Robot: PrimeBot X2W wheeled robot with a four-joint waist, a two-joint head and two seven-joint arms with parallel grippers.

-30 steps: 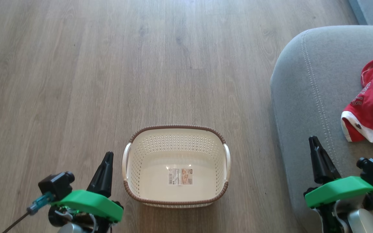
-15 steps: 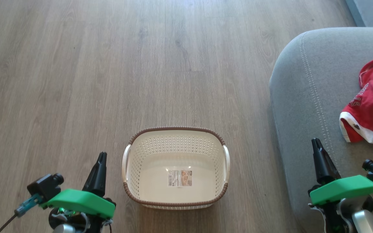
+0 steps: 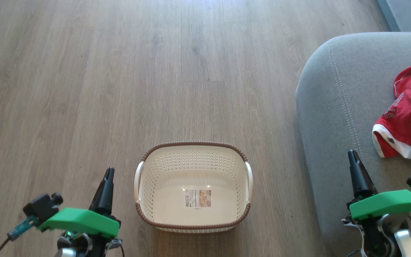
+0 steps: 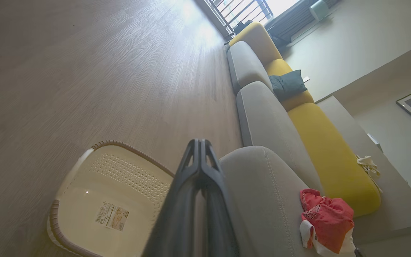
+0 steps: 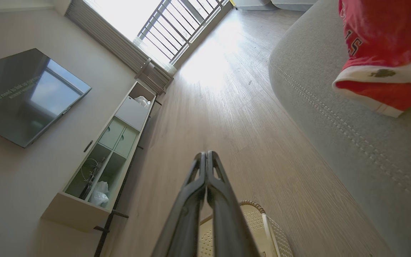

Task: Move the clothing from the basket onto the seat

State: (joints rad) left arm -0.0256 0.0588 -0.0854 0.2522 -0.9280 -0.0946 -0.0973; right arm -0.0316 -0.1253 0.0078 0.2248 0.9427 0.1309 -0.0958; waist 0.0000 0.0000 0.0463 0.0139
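Note:
The cream basket (image 3: 193,223) with a brown rim stands on the wood floor, holding nothing but a label sticker (image 3: 198,198) on its bottom. Red and white clothing (image 3: 407,114) lies bunched on the grey seat (image 3: 334,107) at the right. My left gripper (image 3: 109,171) is shut and hangs left of the basket. My right gripper (image 3: 351,155) is shut above the seat's front part, left of the clothing. The left wrist view has the basket (image 4: 120,171), seat (image 4: 262,192), clothing (image 4: 325,217) and my shut left gripper (image 4: 199,142). The right wrist view looks along my shut right gripper (image 5: 205,155) past the clothing (image 5: 384,43).
Wood floor (image 3: 155,71) stretches ahead and to the left. More sofa cushions, grey (image 4: 248,64) and yellow (image 4: 326,153), run along the wall beyond the seat. A low cabinet (image 5: 109,157) and a wall screen (image 5: 23,96) stand across the room.
Both grippers have turned slightly, still shut. The head camera has shifted slightly, so basket and seat sit a little lower.

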